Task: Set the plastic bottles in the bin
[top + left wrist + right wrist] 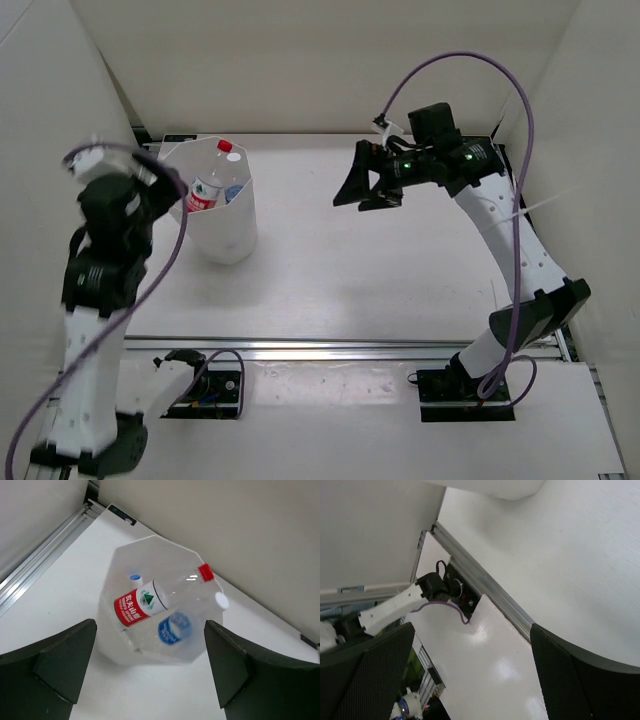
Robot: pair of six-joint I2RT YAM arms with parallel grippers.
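The white faceted bin [230, 235] stands at the back left of the table. Lying across its top is a clear red-capped, red-labelled bottle [150, 600] [205, 193]. Under it lies a blue-labelled bottle [175, 628], and a white cap [221, 600] shows at the rim [120, 555]. My left gripper [150, 680] hangs open above the bin's near left side [163, 188], holding nothing. My right gripper [362, 195] hovers open and empty over the table's back middle; its view [470, 680] faces the near table edge.
White walls close in the table at the back and both sides. An aluminium rail [330, 348] runs along the near edge, with the arm bases [200, 385] in front of it. A purple cable [470, 60] loops above the right arm.
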